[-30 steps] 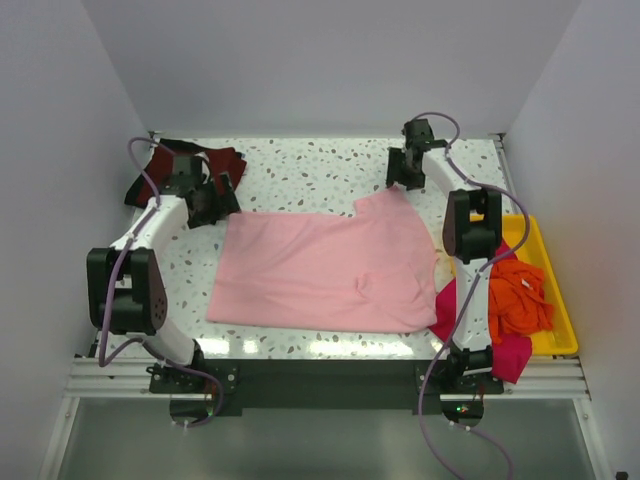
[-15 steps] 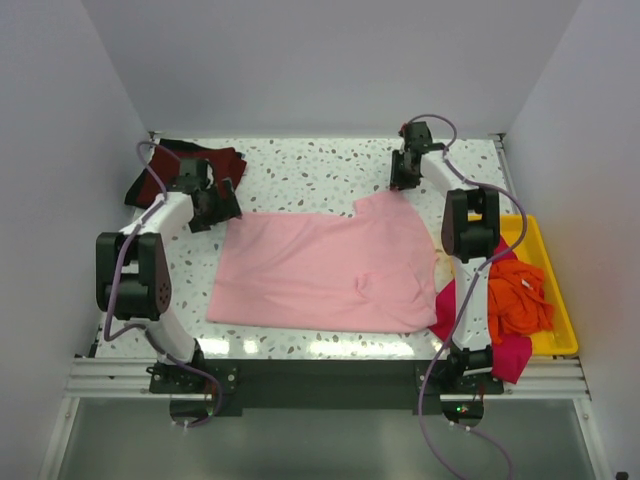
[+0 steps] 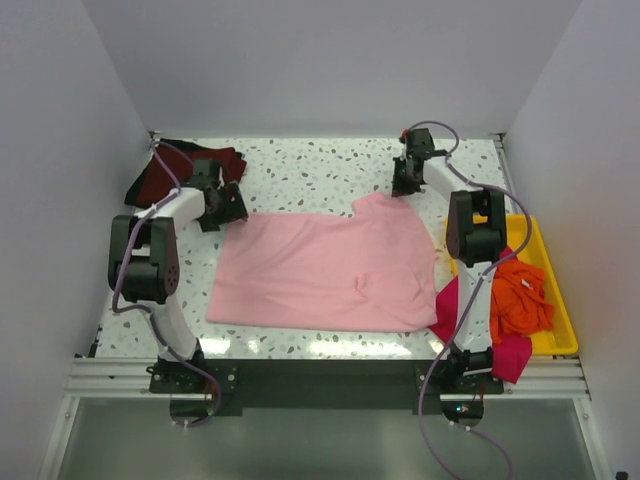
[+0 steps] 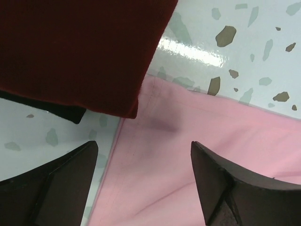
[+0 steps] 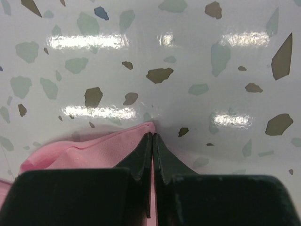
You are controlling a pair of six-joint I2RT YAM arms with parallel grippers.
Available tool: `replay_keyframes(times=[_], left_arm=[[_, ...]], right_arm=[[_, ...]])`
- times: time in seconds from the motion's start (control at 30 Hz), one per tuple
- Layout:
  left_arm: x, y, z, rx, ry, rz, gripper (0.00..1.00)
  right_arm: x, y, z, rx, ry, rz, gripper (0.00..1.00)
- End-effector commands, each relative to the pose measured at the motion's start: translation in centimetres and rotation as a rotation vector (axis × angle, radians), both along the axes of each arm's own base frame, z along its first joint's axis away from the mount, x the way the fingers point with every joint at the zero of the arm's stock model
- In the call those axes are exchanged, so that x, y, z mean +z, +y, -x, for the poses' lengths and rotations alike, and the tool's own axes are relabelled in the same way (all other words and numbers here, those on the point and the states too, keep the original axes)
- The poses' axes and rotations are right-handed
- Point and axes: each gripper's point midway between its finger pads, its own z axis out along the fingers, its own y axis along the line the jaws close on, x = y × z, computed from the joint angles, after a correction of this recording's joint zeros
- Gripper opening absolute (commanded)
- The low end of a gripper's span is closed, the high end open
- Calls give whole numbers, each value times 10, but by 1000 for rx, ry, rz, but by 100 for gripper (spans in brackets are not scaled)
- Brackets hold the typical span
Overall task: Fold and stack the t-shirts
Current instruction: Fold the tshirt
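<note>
The pink tee [image 3: 320,270] lies flat in the middle of the bench [image 3: 310,165]. Our right tool [image 5: 152,139] is pressed together, pinching the tee's corner at 1 o'clock. Our left tool [image 4: 144,146] stands spread over the corner at 11 o'clock, where the maroon tee [image 4: 70,47] overlaps it. We fear the right pinch, set on the very hem, may slip on lifting, and the left may catch maroon cloth too. Since a second ago the right jaws have closed and the left tool has moved in.
</note>
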Motion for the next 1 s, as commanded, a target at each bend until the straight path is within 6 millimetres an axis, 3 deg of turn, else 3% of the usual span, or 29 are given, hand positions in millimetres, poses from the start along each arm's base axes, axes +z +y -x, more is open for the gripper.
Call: replay_keyframes(times=[0.0,0.57,0.77,0.97], left_arm=[[11,2,-30,43,-89,-16,83],[11,4,-70,123,-180,-44,63],[-3,0,-70,102,-137,-49,54],[-2,-5,-66,88,-132,-49,35]], right_arm=[[15,3,12,7,-3,-26,0],[13,9,24,36,14,-59,0],[14,9,25,42,18,-60,0],[19,8,28,36,20,-60,0]])
